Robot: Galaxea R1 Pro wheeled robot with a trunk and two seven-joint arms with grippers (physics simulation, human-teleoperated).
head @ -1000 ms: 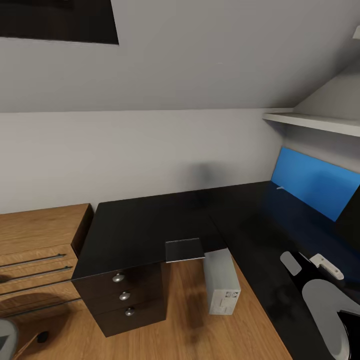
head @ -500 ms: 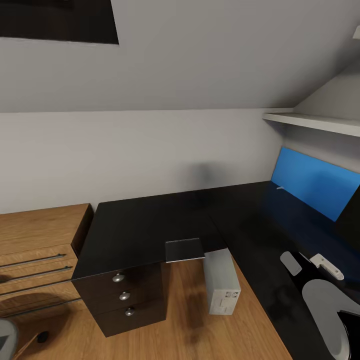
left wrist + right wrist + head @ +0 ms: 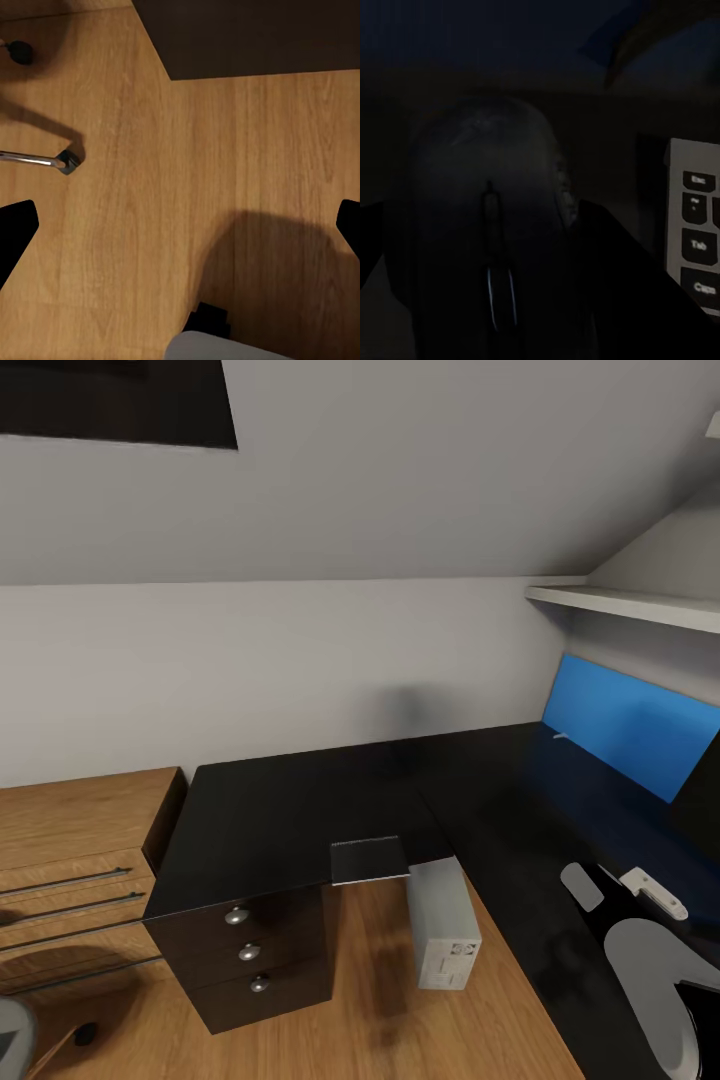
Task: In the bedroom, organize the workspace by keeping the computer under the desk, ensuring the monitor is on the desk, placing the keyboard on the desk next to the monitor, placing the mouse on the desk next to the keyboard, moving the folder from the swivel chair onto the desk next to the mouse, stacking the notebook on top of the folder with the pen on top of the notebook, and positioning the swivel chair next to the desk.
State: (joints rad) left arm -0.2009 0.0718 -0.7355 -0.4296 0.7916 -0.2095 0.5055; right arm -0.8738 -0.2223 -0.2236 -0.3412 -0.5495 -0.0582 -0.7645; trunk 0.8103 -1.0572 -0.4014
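Observation:
The black L-shaped desk [image 3: 270, 820] fills the middle of the head view. The grey notebook [image 3: 368, 860] lies at its front edge. Beside the dark drawer unit [image 3: 250, 955], the light computer [image 3: 443, 930] stands on the floor. My right arm [image 3: 650, 970] reaches over the desk's right wing. In the dim right wrist view the dark mouse [image 3: 487, 172] sits between my right gripper [image 3: 484, 225] fingers [image 3: 615, 255], which press its flanks; the keyboard [image 3: 696, 232] lies just beside it. My left gripper [image 3: 180, 225] hangs open over bare wood floor.
The swivel chair's chrome legs [image 3: 60, 920] and a caster [image 3: 85, 1033] show at lower left, and one leg [image 3: 37, 159] shows again under my left gripper. A wood drawer chest [image 3: 80, 830] stands left of the desk. A blue wall panel [image 3: 630, 725] and a white shelf [image 3: 620, 602] are at right.

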